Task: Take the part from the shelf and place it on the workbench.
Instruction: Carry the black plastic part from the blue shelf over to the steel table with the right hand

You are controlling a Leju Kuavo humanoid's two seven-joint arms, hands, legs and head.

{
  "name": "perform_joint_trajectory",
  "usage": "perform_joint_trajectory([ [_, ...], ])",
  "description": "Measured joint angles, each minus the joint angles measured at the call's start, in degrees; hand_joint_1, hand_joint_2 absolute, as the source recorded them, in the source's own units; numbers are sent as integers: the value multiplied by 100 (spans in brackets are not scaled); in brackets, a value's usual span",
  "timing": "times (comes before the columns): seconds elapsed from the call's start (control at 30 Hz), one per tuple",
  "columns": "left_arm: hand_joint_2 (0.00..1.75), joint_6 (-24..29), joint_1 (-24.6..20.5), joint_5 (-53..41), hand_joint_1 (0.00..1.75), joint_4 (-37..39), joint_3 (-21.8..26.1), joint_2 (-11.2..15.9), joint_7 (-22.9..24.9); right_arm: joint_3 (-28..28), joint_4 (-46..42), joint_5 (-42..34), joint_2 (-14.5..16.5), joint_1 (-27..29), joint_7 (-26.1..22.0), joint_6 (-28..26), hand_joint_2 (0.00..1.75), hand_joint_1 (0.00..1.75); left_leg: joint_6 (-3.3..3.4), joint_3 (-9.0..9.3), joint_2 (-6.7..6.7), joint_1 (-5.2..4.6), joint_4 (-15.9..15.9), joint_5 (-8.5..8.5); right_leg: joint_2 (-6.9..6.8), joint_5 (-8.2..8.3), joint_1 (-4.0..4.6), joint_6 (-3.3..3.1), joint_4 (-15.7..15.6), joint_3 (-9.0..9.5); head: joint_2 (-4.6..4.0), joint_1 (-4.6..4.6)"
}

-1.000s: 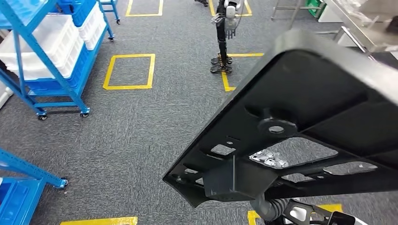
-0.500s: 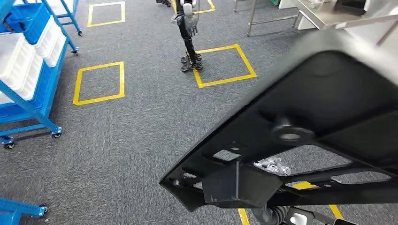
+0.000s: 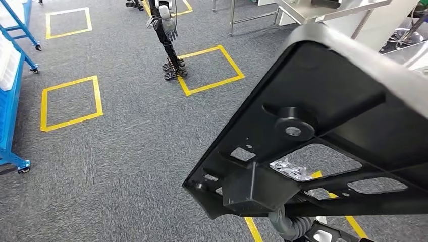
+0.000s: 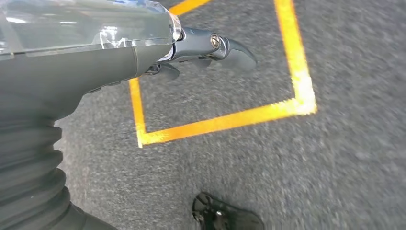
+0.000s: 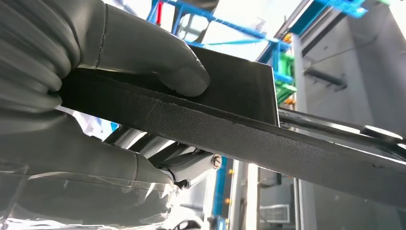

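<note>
A large black plastic part (image 3: 328, 91) with cut-outs and a round boss is held up close at the right of the head view. My right hand (image 5: 72, 120) grips its edge, the thumb (image 5: 158, 62) pressed on one face of the part (image 5: 249, 132) and the fingers underneath. Silver fingertips (image 3: 290, 170) show through one cut-out. My left hand (image 4: 206, 48) hangs over the carpet with nothing in it, its fingers apart. A steel workbench (image 3: 323, 9) stands at the far right. Two blue shelf racks sit at the left edge.
Grey carpet carries yellow taped squares (image 3: 70, 101). A black stand carrying a robot hand (image 3: 169, 35) rises beside one square ahead. The workbench legs (image 3: 232, 17) come down at the top middle. Wide carpet lies open between me and the bench.
The camera has turned: the whole scene slid left, the blue racks nearly leaving the frame and the steel workbench coming further in. The part stays held in my right hand.
</note>
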Motion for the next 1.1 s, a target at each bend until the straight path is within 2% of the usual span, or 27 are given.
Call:
perform_joint_trajectory([
  [0.03, 175, -10, 7, -2, 0, 1, -14, -12, 1, 18, -4, 13, -43, -12, 1, -56, 175, 169, 19, 1, 76, -13, -6, 2, -175, -191, -3, 17, 345, -168, 0, 0],
  [0.07, 175, -14, 24, 1, 0, 3, -22, -25, 2, 43, -4, 22, -85, -22, 1, -104, 175, 169, 31, -3, 157, -22, -4, -2, -248, -367, -14, 35, 728, -356, 0, -1],
  [0.1, 175, -14, 40, 8, 0, 4, -24, -41, 2, 69, -4, 27, -128, -27, 1, -142, 175, 169, 35, -5, 239, -28, -1, -7, -275, -466, -26, 52, 1032, -504, 0, 0],
  [0.13, 175, -11, 50, 16, 0, 6, -25, -61, 0, 95, -4, 29, -174, -36, 1, -175, 175, 169, 35, -5, 320, -30, 2, -14, -292, -465, -37, 66, 1167, -567, 0, 0],
  [0.17, 175, -5, 54, 24, 0, 7, -25, -84, -3, 120, -4, 33, -217, -53, 1, -202, 175, 169, 30, -1, 393, -31, 5, -22, -315, -357, -46, 74, 1069, -511, 0, 1],
  [0.2, 175, 6, 54, 28, 0, 7, -25, -113, -6, 148, -4, 42, -251, -83, 2, -223, 175, 169, 18, 9, 460, -30, 10, -34, -368, -176, -52, 74, 756, -338, 0, 1],
  [0.27, 175, 40, 56, 24, 0, 9, -25, -165, -6, 226, -5, 91, -291, -168, 2, -278, 175, 169, -28, 36, 572, -46, 32, -69, -595, 118, -33, 40, -42, 99, 0, 1],
  [0.3, 175, 56, 58, 19, 0, 10, -25, -186, -1, 276, -11, 138, -299, -211, 2, -326, 175, 169, -58, 47, 620, -57, 44, -88, -674, 180, -14, 12, -297, 234, 0, 1],
  [0.33, 175, 66, 58, 11, 0, 12, -26, -201, 8, 326, -21, 197, -306, -249, 1, -391, 175, 169, -90, 57, 666, -69, 52, -105, -707, 184, 7, -16, -410, 287, 0, 0],
  [0.4, 175, 65, 48, -19, 0, 15, -35, -225, 43, 443, -52, 314, -335, -305, 1, -533, 175, 169, -154, 83, 766, -69, 50, -129, -586, 191, 24, -76, -432, 280, 0, -1],
  [0.43, 175, 55, 37, -41, 0, 15, -41, -234, 65, 501, -66, 346, -356, -332, 5, -591, 175, 169, -189, 88, 740, -57, 79, -164, -526, 203, 17, -106, -447, 284, 0, -1],
  [0.5, 175, 24, 24, -85, 0, 20, -50, -247, 102, 615, -79, 327, -406, -428, 39, -678, 175, 169, -243, -34, 506, -28, 412, -397, -410, 233, -13, -171, -476, 294, 0, -1],
  [0.53, 175, 6, 25, -103, 0, 22, -51, -250, 117, 662, -75, 291, -434, -479, 61, -715, 175, 169, -259, -192, 339, -16, 766, -593, -352, 240, -17, -193, -478, 289, 0, -1],
  [0.57, 175, -14, 34, -116, 0, 25, -52, -252, 126, 704, -64, 253, -464, -521, 79, -743, 175, 169, -267, -392, 230, -14, 1188, -792, -287, 245, -15, -210, -476, 283, 0, -1],
  [0.6, 175, -32, 44, -124, 0, 28, -53, -252, 132, 741, -46, 222, -492, -545, 91, -759, 175, 169, -271, -576, 174, -13, 1560, -926, -214, 248, -10, -218, -474, 279, 0, -1],
  [0.63, 175, -44, 52, -132, 0, 31, -54, -254, 130, 771, -21, 198, -518, -555, 97, -761, 175, 169, -268, -690, 149, -13, 1763, -948, -138, 249, -4, -221, -471, 278, 0, -1],
  [0.67, 175, -54, 57, -138, 0, 36, -55, -258, 120, 804, 8, 178, -540, -566, 101, -755, 175, 169, -258, -698, 136, -13, 1735, -848, -64, 250, -1, -220, -466, 283, 0, -1],
  [0.7, 175, -56, 57, -142, 0, 40, -55, -262, 108, 836, 45, 155, -558, -585, 104, -743, 175, 169, -243, -596, 112, -12, 1471, -646, 10, 249, 0, -216, -461, 290, 0, -1],
  [0.73, 175, -53, 56, -135, 0, 44, -55, -267, 97, 865, 89, 123, -570, -611, 104, -725, 175, 169, -222, -421, 36, -11, 1053, -402, 81, 249, -2, -208, -453, 297, 0, -1],
  [0.8, 175, -33, 54, -96, 0, 46, -55, -276, 94, 919, 212, 18, -587, -690, 99, -660, 175, 169, -179, -117, -175, -9, 332, -114, 220, 252, 1, -164, -431, 283, 0, -1],
  [0.83, 175, -19, 53, -69, 0, 47, -53, -283, 97, 943, 298, -50, -594, -735, 95, -614, 175, 169, -160, -49, -242, -16, 161, -79, 281, 259, -5, -130, -425, 264, 0, -1],
  [0.87, 175, -8, 49, -40, 0, 48, -52, -291, 101, 964, 394, -120, -600, -779, 91, -565, 175, 169, -138, -32, -246, -27, 120, -97, 338, 272, -13, -90, -424, 243, 0, -1],
  [0.9, 175, 1, 40, -14, 0, 48, -50, -305, 104, 983, 490, -181, -605, -822, 90, -520, 175, 169, -107, -30, -195, -29, 106, -81, 395, 289, -21, -46, -433, 222, 0, -1],
  [0.93, 175, 8, 26, 9, 0, 50, -47, -326, 106, 1002, 582, -239, -611, -865, 92, -474, 175, 169, -66, -26, -132, -25, 81, -58, 383, 280, -23, -11, -416, 200, 0, -1],
  [1.0, 175, 30, 12, 46, 0, 53, -39, -369, 111, 1048, 737, -345, -621, -989, 111, -391, 175, 169, 20, -22, 1, -5, 23, -7, 142, 98, -6, 38, -145, 52, 0, 0],
  [1.07, 175, 49, 34, 65, 0, 55, -31, -402, 115, 1096, 884, -450, -625, -1113, 155, -328, 175, 169, 62, -29, 141, -18, 5, 7, -181, -267, -13, 66, 535, -278, 0, 1],
  [1.1, 175, 51, 50, 71, 0, 55, -29, -414, 113, 1112, 965, -502, -628, -1154, 179, -304, 175, 169, 66, -34, 214, -28, 9, 3, -253, -408, -26, 82, 894, -453, 0, 1],
])
